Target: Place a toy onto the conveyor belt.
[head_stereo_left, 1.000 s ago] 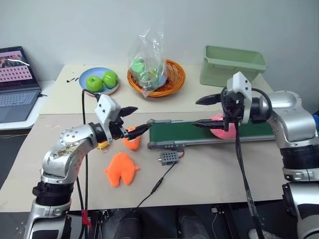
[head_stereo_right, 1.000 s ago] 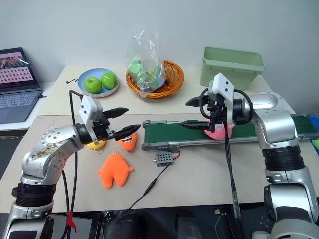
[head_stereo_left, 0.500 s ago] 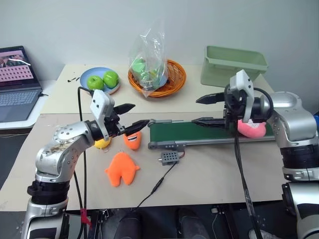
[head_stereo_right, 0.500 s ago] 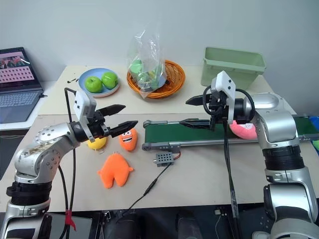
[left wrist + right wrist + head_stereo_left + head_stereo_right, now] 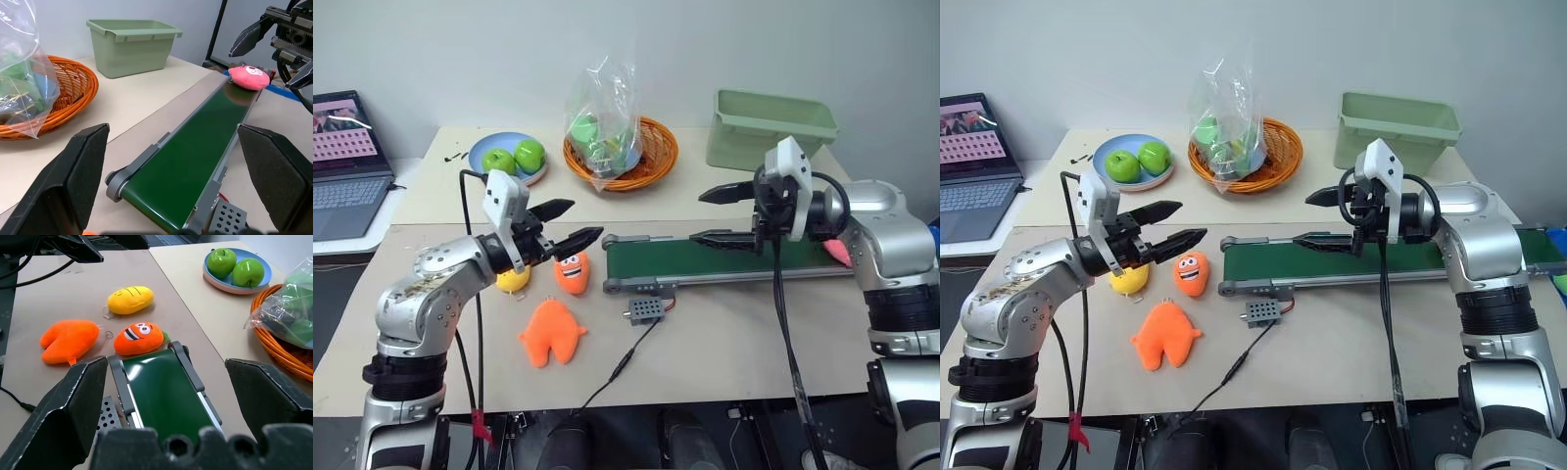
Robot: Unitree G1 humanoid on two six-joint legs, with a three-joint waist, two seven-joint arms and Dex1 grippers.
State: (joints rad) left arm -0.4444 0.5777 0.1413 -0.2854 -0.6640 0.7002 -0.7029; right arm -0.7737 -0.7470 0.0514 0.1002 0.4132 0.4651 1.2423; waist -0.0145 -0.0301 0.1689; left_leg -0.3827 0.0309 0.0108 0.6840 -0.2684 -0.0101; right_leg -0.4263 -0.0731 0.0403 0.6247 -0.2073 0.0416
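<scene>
The pink toy [image 5: 248,77] lies on the dark-green conveyor belt [image 5: 705,259] near its far right end; from the head it is a small pink patch [image 5: 839,251] behind my right forearm. My right gripper [image 5: 698,216] hovers open over the middle of the belt, pointing left, with nothing between its fingers. My left gripper [image 5: 579,221] is open too, held level above the table just off the belt's left end. The belt's grey control box [image 5: 644,310] sits in front of that end.
Under my left gripper lie an orange carrot plush [image 5: 572,274], a yellow plush [image 5: 513,281] and an orange splayed plush [image 5: 551,333]. At the back stand a plate of green apples [image 5: 509,160], an orange basket [image 5: 620,147] holding a bag, a green bin [image 5: 771,127] and a laptop [image 5: 347,162].
The pink toy has travelled right along the belt, from under my right gripper to behind my right forearm. My left wrist has rolled a little. The right arm has stayed still.
</scene>
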